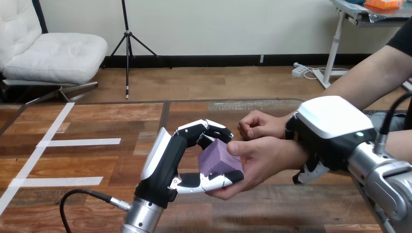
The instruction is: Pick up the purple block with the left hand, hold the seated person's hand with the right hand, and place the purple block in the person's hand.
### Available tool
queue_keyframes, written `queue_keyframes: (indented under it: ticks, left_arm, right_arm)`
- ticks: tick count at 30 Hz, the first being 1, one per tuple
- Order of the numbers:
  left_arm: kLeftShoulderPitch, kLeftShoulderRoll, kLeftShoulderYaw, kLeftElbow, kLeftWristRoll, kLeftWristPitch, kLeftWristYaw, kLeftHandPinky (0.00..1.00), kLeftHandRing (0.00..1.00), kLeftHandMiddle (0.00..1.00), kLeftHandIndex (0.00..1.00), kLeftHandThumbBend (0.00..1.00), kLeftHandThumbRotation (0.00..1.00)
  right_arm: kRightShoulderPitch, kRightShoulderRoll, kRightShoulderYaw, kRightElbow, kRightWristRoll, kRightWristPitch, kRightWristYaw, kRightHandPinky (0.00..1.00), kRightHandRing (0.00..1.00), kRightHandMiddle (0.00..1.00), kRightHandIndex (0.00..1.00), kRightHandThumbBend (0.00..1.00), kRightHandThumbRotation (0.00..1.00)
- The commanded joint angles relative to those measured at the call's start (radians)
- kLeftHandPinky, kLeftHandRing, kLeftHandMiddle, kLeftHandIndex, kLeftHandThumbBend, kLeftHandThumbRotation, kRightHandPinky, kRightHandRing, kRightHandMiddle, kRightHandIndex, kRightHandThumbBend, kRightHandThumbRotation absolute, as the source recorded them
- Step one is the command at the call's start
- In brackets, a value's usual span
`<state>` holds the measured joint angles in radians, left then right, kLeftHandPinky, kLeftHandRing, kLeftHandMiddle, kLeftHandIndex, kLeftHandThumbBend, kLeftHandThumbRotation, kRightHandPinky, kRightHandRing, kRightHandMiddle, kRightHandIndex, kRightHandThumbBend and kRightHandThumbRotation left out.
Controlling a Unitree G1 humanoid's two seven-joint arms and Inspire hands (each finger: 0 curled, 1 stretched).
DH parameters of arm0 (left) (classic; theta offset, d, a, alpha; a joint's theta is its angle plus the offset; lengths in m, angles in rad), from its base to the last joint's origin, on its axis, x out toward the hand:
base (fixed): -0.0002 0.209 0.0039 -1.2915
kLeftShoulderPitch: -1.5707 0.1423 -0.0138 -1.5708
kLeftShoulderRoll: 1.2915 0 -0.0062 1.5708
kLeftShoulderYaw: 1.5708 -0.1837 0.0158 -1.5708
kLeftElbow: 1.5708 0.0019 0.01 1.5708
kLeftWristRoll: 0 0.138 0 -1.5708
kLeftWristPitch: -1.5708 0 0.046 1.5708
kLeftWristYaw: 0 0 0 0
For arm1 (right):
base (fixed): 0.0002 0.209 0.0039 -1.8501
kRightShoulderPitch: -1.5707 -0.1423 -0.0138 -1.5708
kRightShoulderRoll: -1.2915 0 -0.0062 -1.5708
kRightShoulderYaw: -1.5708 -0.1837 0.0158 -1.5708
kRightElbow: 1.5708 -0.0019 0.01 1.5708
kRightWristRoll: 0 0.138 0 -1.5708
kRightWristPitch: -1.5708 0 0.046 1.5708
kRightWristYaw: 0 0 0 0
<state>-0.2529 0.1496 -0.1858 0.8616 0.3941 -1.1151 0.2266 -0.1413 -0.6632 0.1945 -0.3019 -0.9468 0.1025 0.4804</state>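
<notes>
Right now the purple block (219, 158) sits in the middle of things, lifted off the table (97, 194) and caught between two hands. The left robot hand (167, 160) comes up from the bottom edge and is clamped on the block: its fingers (206, 128) arch over the top and far side, and its thumb (214, 180) lies along the underside. The block is tilted, one corner pointing up.

From the right, the person's nearer hand (265, 158) reaches in with its palm turned toward the block. Its thumb rests against the block's upper right edge and its fingers lie just below the robot's thumb, so both the robot hand and the person's hand are on the block at once.

The right robot hand (330, 131) sits over the wrist (291, 156) of that nearer hand. Its white back shell faces up, and its fingers (306, 173) show again beneath the wrist, curled round it in a grasp.

The person's farther hand (260, 125) hovers just behind, loosely closed, close to the left robot hand's fingertips; I cannot tell whether they touch.

Off to the left, white tape strips (77, 142) lie flat on the table, well apart from the hands.
</notes>
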Motion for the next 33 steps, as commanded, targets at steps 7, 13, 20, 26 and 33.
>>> queue_keyframes:
  ticks: [7,13,20,26,33]
  left_arm:
    - [-0.025,-0.009,0.006,-0.058,-0.016,-0.015,-0.010,0.40,0.46,0.54,0.57,0.68,0.18]
    - [-0.023,-0.011,0.005,-0.057,-0.025,-0.016,-0.020,0.40,0.47,0.54,0.57,0.68,0.17]
    - [-0.018,-0.013,0.003,-0.064,-0.033,-0.006,-0.033,0.41,0.47,0.54,0.56,0.68,0.17]
    - [-0.017,-0.013,0.003,-0.062,-0.033,-0.004,-0.037,0.41,0.47,0.54,0.56,0.68,0.18]
    - [-0.016,-0.017,0.002,-0.054,-0.035,-0.009,-0.039,0.41,0.47,0.54,0.57,0.69,0.18]
  right_arm:
    - [-0.101,0.027,0.007,-0.002,-0.002,0.000,-0.004,0.32,0.36,0.44,0.51,0.82,0.00]
    - [-0.106,0.034,0.011,-0.001,-0.004,0.003,0.006,0.31,0.35,0.43,0.50,0.81,0.00]
    - [-0.110,0.039,0.015,0.001,-0.003,-0.001,0.007,0.28,0.34,0.43,0.50,0.81,0.00]
    - [-0.111,0.044,0.016,0.001,-0.003,-0.001,0.013,0.26,0.32,0.41,0.50,0.80,0.00]
    - [-0.105,0.037,0.016,0.006,-0.008,-0.026,-0.006,0.25,0.31,0.40,0.50,0.80,0.00]
